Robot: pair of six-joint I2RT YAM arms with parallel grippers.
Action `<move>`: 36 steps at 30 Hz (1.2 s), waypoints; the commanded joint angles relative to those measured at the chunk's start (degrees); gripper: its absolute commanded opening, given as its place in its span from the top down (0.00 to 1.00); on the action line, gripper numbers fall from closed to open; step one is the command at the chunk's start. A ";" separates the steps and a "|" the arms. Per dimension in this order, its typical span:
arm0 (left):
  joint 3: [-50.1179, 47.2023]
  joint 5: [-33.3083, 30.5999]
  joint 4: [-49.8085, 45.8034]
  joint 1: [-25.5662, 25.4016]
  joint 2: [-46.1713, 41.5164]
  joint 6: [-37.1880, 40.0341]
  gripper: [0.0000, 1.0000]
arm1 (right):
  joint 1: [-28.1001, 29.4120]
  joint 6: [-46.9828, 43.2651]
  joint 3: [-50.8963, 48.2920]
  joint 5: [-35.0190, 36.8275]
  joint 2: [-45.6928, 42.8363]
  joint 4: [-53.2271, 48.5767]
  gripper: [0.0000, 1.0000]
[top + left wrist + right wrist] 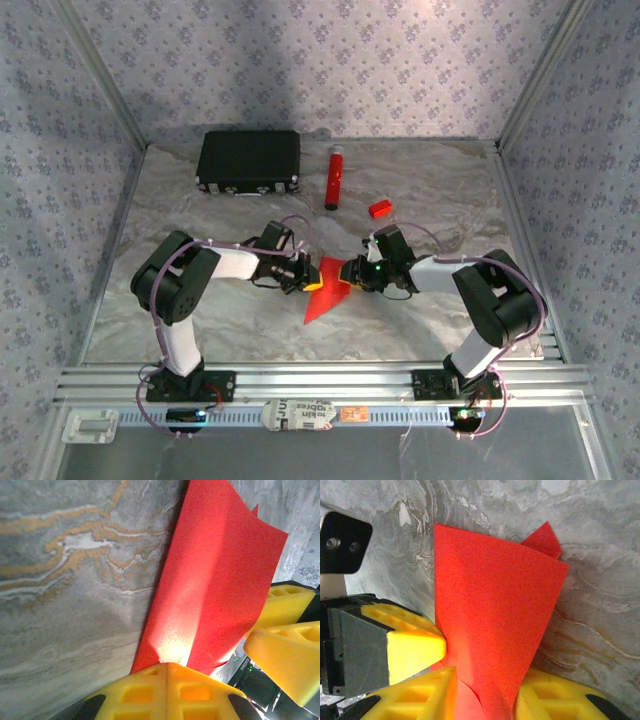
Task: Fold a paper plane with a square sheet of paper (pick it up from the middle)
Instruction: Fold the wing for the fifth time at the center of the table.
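From above, you see your two arms meet in the middle of the table (200, 300). The red paper (327, 292) sits between them, just below the middle of the picture. From up there it looks like a thin pointed strip, with its tip pointing to the lower left.

The top view also gives you the things at the back. There is a black case (248, 162) at the upper left, a red tube (333, 178) lying next to it, and a tiny red block (379, 208) a bit to the right. All three are far from the paper. The walls have a purple flower pattern.

On the front rail there is a white roll (300, 413) with black letters. They are too small for you to read.

The left wrist view takes you up close. Your left gripper (167, 666) is pressed shut on the bottom edge of the red paper (210, 580). The paper stands up from it, bent into a soft fold. It looks thin and not shiny.

In the right wrist view, your right gripper (487, 695) has its yellow fingers (420, 697) apart, with the red paper (495, 615) going up between them. They do not squeeze it yet. The left gripper (437, 645) touches the paper from the left side.

The table looks like grey marble with wavy lines.
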 commanded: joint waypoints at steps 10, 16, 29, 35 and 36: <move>-1.08 -0.75 -2.22 -0.01 1.99 1.20 1.00 | 0.04 -5.84 2.52 1.05 -0.16 -6.84 0.61; -1.14 -0.74 -2.37 0.05 1.80 1.18 1.00 | 0.35 -3.92 1.29 0.74 -0.48 -3.23 0.63; -1.08 -0.49 -2.18 0.05 0.63 1.12 1.00 | -0.60 2.31 -1.84 1.24 -0.05 3.41 0.87; 1.36 -0.97 -5.19 0.03 -5.07 3.70 0.75 | -0.55 7.53 -4.05 3.26 -2.81 5.04 0.96; 1.91 -1.67 -6.39 -0.02 -6.37 4.68 0.70 | -0.41 8.77 -4.37 4.30 -3.63 4.91 0.97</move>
